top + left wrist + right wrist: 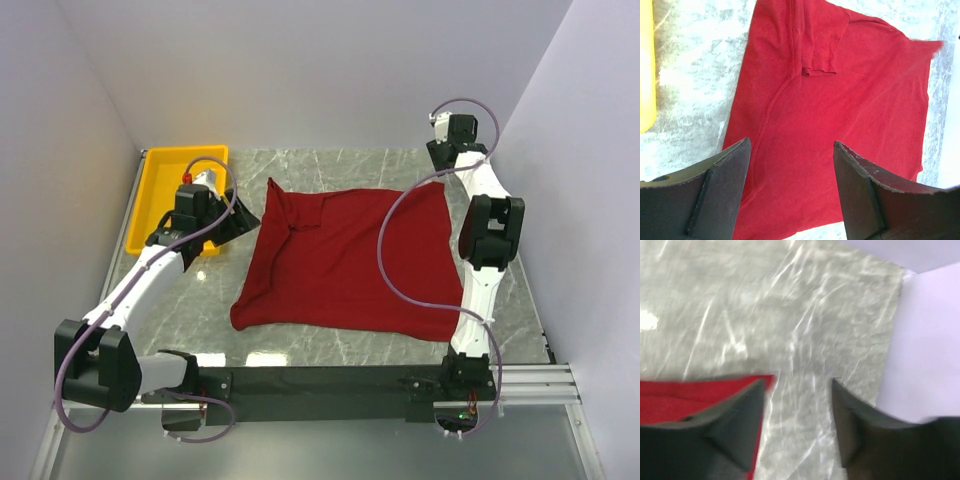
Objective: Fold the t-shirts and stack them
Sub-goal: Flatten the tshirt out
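Furthest left on the tabletop [330,165] sits a yellow tray [140,215], which plays no part here. Just beside it hangs the left pincer [791,142], its two dark fingers spread wide with nothing between them. It hovers over the left edge of the dark red t-shirt [350,265] and points across the cloth towards the right.

The shirt lies flat in the middle of the tabletop, between the two arms. It looks partly folded into a rough rectangle, a little longer from left to right than from near to far. Near the far left corner a sleeve [817,45] is turned in over the body. From the left pincer, the shirt stretches ahead and below.

At the far right corner the right pincer [798,381] is open too, holding nothing. Only the very corner of red cloth shows under one finger, and the rest beneath it is bare marble.

I'd say each arm is close to its own far corner. The left looks better set over the cloth, so a fold of the far edge towards the near edge seems the likely move.

I can read no print, brand or writing on the shirt, and no neck label shows.
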Controlling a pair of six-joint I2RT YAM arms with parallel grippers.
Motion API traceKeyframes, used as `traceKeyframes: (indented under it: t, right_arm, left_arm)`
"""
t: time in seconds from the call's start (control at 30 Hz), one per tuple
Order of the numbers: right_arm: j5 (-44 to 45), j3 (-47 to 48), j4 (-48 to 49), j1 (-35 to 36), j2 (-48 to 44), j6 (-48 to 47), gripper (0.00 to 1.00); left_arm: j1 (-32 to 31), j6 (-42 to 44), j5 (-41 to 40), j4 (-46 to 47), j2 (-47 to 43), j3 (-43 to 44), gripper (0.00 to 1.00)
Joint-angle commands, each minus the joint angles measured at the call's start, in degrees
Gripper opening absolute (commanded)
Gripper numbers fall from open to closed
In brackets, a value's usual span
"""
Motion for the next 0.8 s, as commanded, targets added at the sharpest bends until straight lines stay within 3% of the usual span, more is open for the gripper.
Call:
traceKeyframes:
  t: [0.0,0.07,0.17,0.33,0.6,0.77]
  right_arm:
    - [4.7,3.6,2.9,0.5,1.6,0.5,0.65]
    - [3.4,-1.0,4.5,0.5,-0.3,0.1,0.73]
    - [-1.9,-5.5,2.8,0.2,-4.3,-1.9,0.74]
    - [-21.2,-15.7,-3.1,-1.0,-14.1,-4.2,0.74]
    - [-29.7,-28.0,-2.5,-1.4,-24.3,0.2,0.74]
    - [-36.9,-30.2,-5.7,-1.3,-26.5,0.9,0.73]
  left_arm:
    - [-0.2,1.2,0.5,3.8,0.5,1.0,0.72]
    - [-0.2,2.3,0.7,5.5,2.7,2.5,0.73]
    - [-0.2,4.0,2.2,8.7,7.3,6.0,0.73]
    - [-0.2,6.2,4.5,10.1,20.4,16.4,0.73]
    - [-1.7,9.9,3.9,2.5,37.7,35.4,0.66]
    - [-6.8,7.0,2.9,0.0,38.0,34.3,0.65]
